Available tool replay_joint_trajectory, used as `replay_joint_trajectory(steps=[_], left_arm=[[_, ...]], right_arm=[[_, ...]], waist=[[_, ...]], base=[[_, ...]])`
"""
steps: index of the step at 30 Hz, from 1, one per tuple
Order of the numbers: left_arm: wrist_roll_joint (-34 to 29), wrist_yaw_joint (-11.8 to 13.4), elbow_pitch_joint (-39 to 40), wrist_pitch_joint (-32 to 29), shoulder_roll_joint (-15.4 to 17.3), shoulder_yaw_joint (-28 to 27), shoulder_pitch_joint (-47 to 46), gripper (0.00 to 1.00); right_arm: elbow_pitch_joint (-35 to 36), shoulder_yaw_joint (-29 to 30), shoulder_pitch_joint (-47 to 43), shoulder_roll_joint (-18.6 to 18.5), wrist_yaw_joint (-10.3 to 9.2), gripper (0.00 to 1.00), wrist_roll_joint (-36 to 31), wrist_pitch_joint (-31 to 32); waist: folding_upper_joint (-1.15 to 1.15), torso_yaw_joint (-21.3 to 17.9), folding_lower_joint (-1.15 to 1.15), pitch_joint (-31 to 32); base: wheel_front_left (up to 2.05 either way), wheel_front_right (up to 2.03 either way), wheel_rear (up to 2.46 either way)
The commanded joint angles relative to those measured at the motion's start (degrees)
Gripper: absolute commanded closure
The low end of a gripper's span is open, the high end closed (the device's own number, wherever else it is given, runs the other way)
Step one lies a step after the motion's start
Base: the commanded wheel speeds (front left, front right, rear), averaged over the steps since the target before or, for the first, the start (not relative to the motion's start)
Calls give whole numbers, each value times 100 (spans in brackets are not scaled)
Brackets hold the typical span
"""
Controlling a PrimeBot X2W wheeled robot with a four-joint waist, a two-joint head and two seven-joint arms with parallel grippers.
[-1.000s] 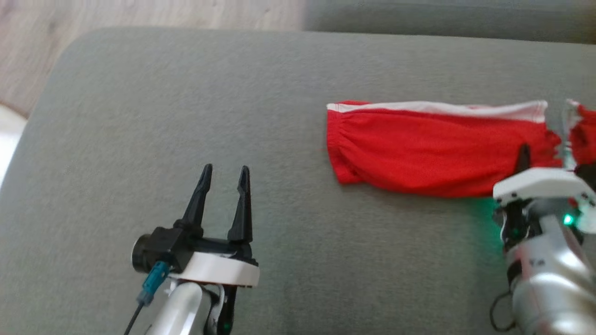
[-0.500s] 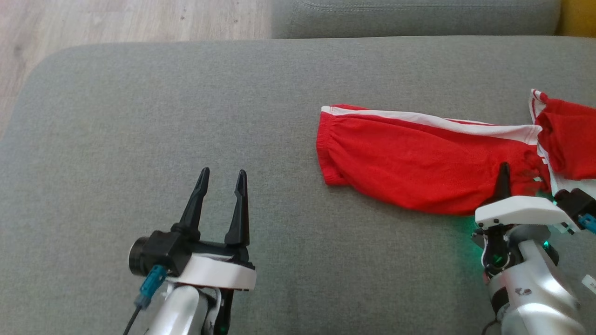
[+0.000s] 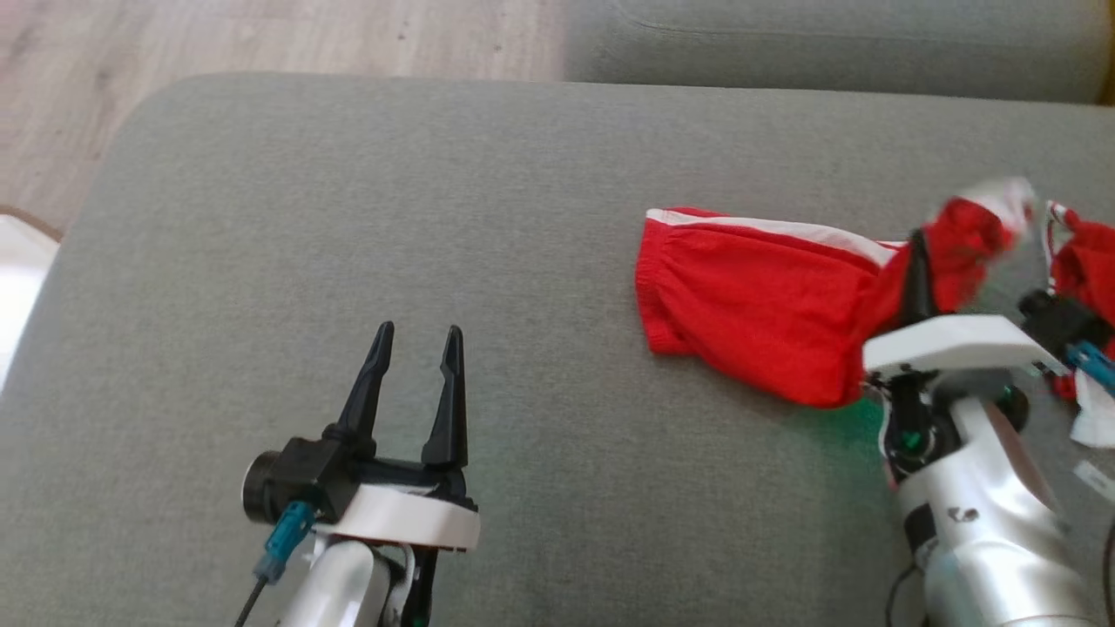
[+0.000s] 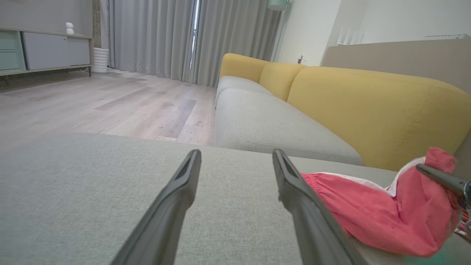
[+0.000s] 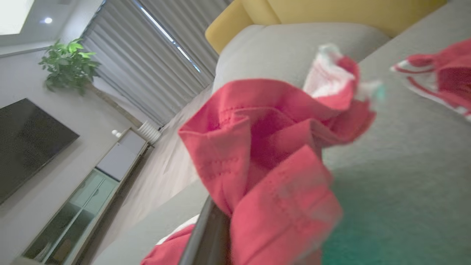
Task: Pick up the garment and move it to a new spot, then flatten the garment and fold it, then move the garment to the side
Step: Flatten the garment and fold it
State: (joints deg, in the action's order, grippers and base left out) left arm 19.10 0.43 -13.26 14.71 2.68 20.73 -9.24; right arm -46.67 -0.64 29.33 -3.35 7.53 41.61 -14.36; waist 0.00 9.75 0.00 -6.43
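Garment (image 3: 758,305): red shorts w/ white stripe, on grey cushion (image 3: 348,218), robot's right side. R gripper (image 3: 916,252) pinched shut on one end, holding it off the cushion; rest lies flat. L gripper (image 3: 416,348): fingers wide, empty, well apart. Fabric prob. light, limp, drapes under own wt; best taken at waistband or hem corners, one per gripper, to spread flat.

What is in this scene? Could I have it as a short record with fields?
Surface: grey cushion
Item: garment, red with a white stripe, one end pinched up, the rest lying on the cushion
Right arm: right gripper shut on the garment's end
Left arm: left gripper open, empty, apart from the garment
Also: another red cloth at the far right
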Motion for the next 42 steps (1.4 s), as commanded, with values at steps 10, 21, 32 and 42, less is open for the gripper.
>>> replay_joint_trajectory(steps=[10, 21, 32, 42], left_arm=[[-24, 11, 135, 29, 20, -108, -60, 0], [-18, 10, 127, 29, 20, -127, -43, 0], [-28, 45, 98, 29, 20, -166, 8, 0], [-6, 46, 101, 29, 20, -163, 36, 0]], right_arm=[[476, -1412, 399, 46, -4, 100, 294, -33], [145, -2184, 409, 47, -4, 100, 415, -25], [-362, -3548, 394, -100, -4, 0, -451, 82], [-540, -4590, 338, -49, -4, 0, -695, 128]], waist=[[0, 450, 0, 72], [0, 802, 0, 39], [0, 763, 0, 129], [0, 507, 0, 223]], base=[[0, 0, 0], [0, 0, 0], [0, 0, 0], [0, 0, 0]])
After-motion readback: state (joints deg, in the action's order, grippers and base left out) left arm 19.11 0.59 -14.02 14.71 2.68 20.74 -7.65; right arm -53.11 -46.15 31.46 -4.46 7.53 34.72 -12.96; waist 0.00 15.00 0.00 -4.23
